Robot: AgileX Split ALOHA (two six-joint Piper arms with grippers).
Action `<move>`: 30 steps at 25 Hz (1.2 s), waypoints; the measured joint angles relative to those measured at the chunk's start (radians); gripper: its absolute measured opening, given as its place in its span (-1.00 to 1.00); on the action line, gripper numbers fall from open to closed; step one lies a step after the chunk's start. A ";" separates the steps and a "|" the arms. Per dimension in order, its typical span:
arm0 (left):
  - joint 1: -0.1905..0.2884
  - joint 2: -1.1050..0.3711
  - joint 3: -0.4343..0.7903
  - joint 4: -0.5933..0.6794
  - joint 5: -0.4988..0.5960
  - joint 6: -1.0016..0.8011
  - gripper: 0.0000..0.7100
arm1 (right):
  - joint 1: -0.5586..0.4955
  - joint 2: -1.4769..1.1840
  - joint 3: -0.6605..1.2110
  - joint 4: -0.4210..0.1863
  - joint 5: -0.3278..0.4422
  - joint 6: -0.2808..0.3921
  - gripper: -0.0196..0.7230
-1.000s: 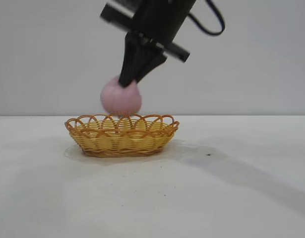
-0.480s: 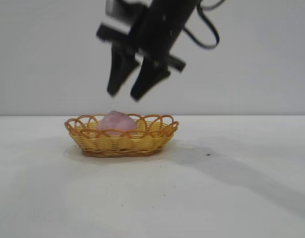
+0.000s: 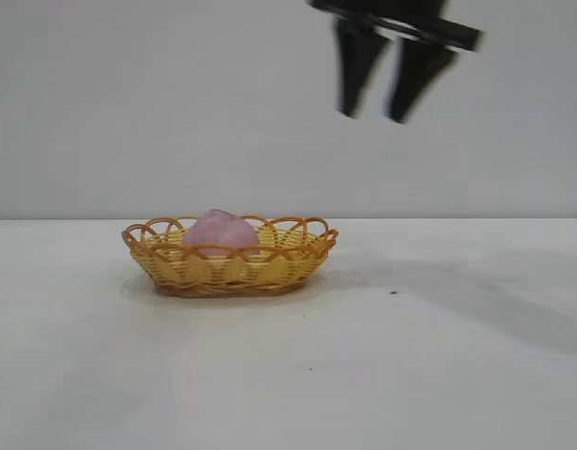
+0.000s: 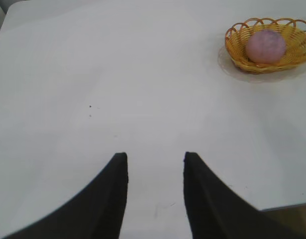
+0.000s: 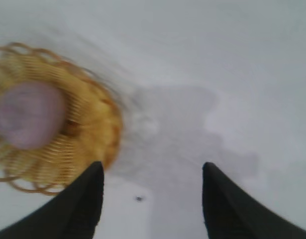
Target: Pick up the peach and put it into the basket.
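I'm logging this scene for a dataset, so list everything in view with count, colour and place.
peach: one, pale pink, lying inside the basket.
basket: one, yellow weave with orange-brown looped rim, on the table, left of centre in the exterior view.
table: one, white, with a small dark speck right of the basket.
wall: plain grey-white, behind the table.
right gripper: one, black, open and empty, high above the table, to the right of the basket in the exterior view.
left gripper: one, black, open and empty, over bare table, far from the basket.
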 joint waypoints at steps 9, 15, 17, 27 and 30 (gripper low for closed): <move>0.000 0.000 0.000 0.000 0.000 0.000 -0.26 | -0.182 -0.014 0.048 0.118 -0.103 -0.050 -0.07; 0.000 0.000 0.000 0.000 0.000 0.000 -0.26 | -0.204 -0.166 0.054 0.148 -0.110 -0.089 -0.07; 0.000 0.000 0.000 0.000 0.000 0.000 -0.26 | -0.204 -0.279 0.079 0.152 -0.108 -0.091 -0.07; 0.000 0.000 0.000 0.000 0.000 0.000 -0.26 | -0.204 -1.035 0.724 0.155 -0.142 -0.093 -0.07; 0.000 0.000 0.000 0.000 0.000 0.000 -0.26 | -0.204 -1.283 0.861 0.155 -0.074 -0.093 -0.07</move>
